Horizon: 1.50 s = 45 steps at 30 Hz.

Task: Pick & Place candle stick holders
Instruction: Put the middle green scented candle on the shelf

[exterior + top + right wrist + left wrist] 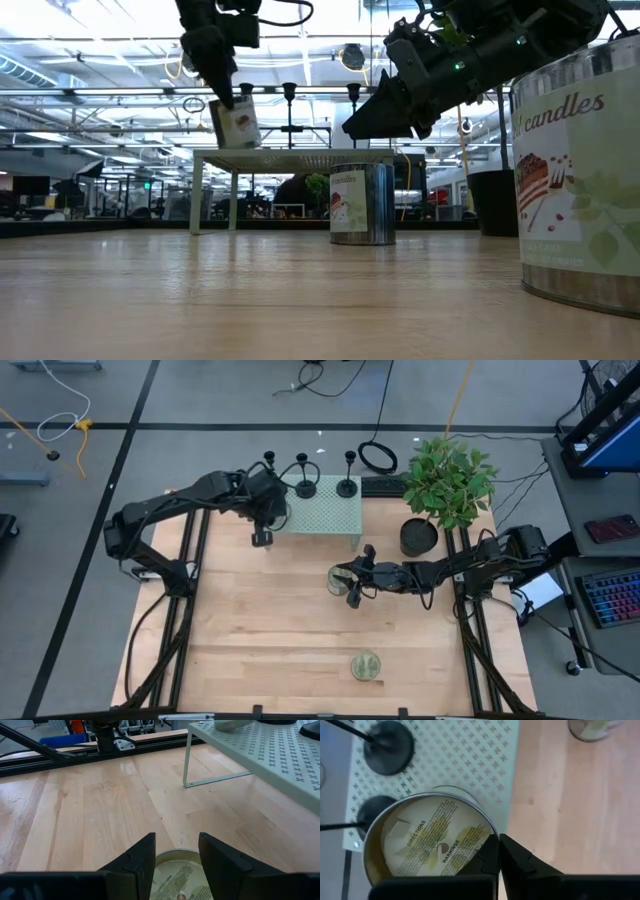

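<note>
Pinching the rim of a candle tin point(427, 840), the left gripper point(263, 536) holds it tilted at the shelf's point(335, 520) left edge, probably to set it there. At centre frame, the right gripper point(352, 598) hangs spread over another tin point(181, 874), seemingly to grasp it. Three black candle stick holders point(306, 487), thin-stemmed on round bases, line the shelf's upper edge.

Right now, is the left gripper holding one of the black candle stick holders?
No, the left gripper grips a candle tin above the shelf.

Three candle stick holders point(303, 473) on perforated shelf point(325, 512) at table's far edge, centre. Plant pot point(418, 536) right of shelf. One candle tin point(366, 665) near front edge.
</note>
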Motion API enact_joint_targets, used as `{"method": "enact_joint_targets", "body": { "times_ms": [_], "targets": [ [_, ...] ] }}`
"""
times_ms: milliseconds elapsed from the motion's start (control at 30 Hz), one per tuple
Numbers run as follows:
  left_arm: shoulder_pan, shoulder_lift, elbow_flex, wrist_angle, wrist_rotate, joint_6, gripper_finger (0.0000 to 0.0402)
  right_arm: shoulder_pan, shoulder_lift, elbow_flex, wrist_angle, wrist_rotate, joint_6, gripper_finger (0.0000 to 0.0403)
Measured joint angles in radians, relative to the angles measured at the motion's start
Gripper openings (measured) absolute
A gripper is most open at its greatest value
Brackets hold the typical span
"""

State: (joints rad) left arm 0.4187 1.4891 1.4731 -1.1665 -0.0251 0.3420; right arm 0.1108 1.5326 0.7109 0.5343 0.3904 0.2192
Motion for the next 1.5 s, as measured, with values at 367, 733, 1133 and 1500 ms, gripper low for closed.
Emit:
{"method": "enact_joint_targets", "body": {
  "times_ms": [367, 733, 1133, 1500],
  "targets": [
    [0.046, 0.013, 0.174, -0.103, 0.177, -0.021, 0.0007, 0.0, 0.0, 0.0, 0.0, 0.0, 0.0, 0.0141],
    [0.115, 0.086, 0.186, -0.133, 0.114, -0.161, 0.001, 0.0, 0.0, 0.0, 0.0, 0.0, 0.003, 0.0141],
    [0.114, 0.151, 0.199, -0.143, 0.102, -0.112, 0.0005, 0.002, 0.0, 0.0, -0.018, 0.0, 0.004, 0.0141],
    [0.108, 0.149, 0.227, -0.14, 0.106, -0.111, 0.0018, 0.002, 0.0, 0.0, -0.023, -0.001, 0.005, 0.0141]
  ]
}}
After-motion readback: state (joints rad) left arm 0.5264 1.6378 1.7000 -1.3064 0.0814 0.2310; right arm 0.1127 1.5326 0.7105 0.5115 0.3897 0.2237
